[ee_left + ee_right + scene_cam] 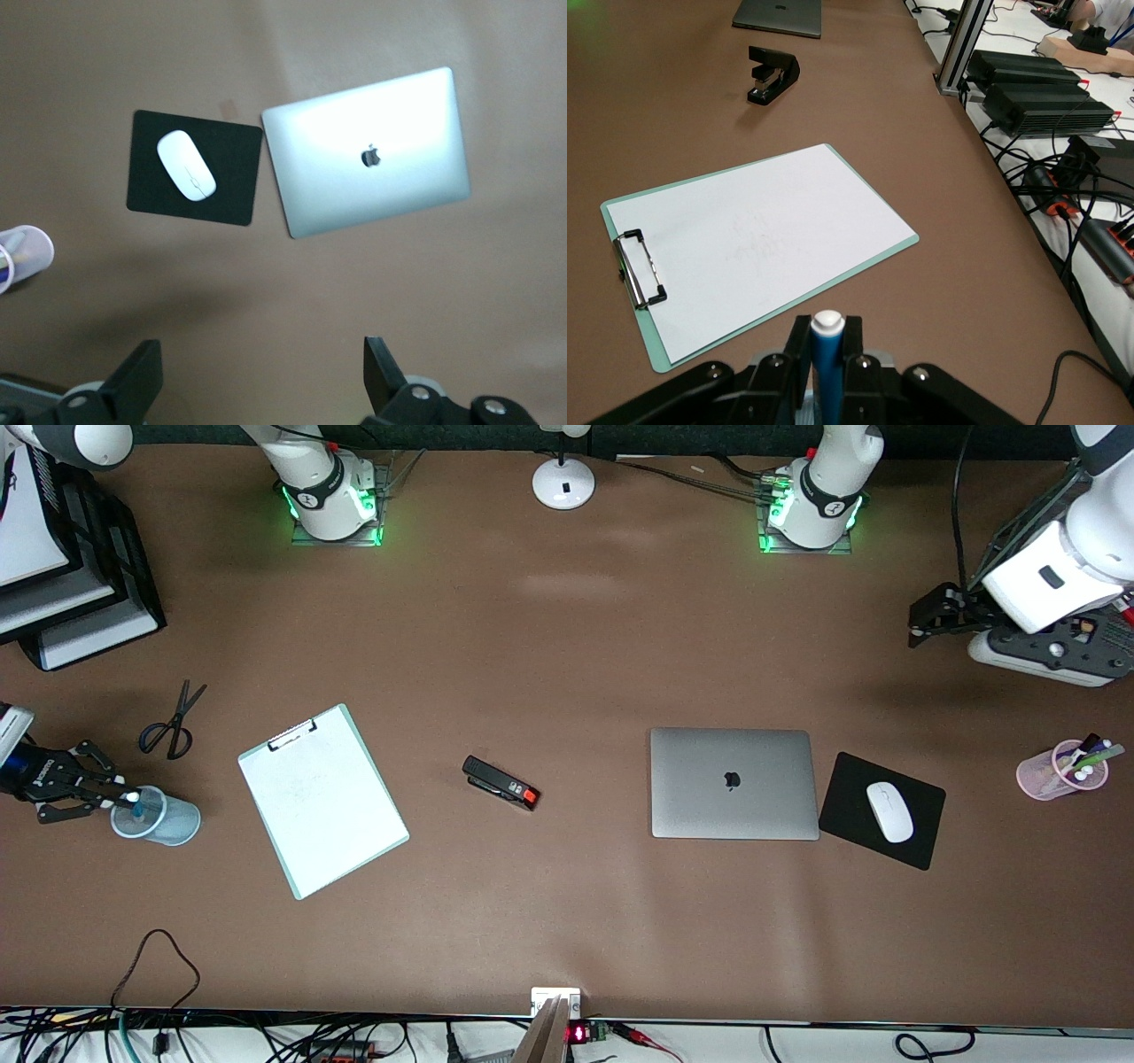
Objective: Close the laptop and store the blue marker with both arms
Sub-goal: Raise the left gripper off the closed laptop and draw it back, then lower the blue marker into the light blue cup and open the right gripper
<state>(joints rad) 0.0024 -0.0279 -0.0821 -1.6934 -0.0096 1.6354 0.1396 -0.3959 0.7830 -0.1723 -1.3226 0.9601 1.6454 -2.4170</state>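
Observation:
The silver-grey laptop (733,782) lies closed on the table, apple logo up; it also shows in the left wrist view (368,150) and at the edge of the right wrist view (780,16). My right gripper (120,797) is shut on the blue marker (136,806), white end up, held at the mouth of a clear blue cup (159,819) at the right arm's end of the table. In the right wrist view the marker (828,359) stands between the fingers. My left gripper (918,623) is open and empty, up in the air at the left arm's end; its own view shows the spread fingers (142,376).
A clipboard (322,799) and a black stapler (500,782) lie between the cup and the laptop; scissors lie near the cup. A black mouse pad (850,824) with a white mouse (889,811) lies beside the laptop. A pink pen cup (1059,772) stands at the left arm's end.

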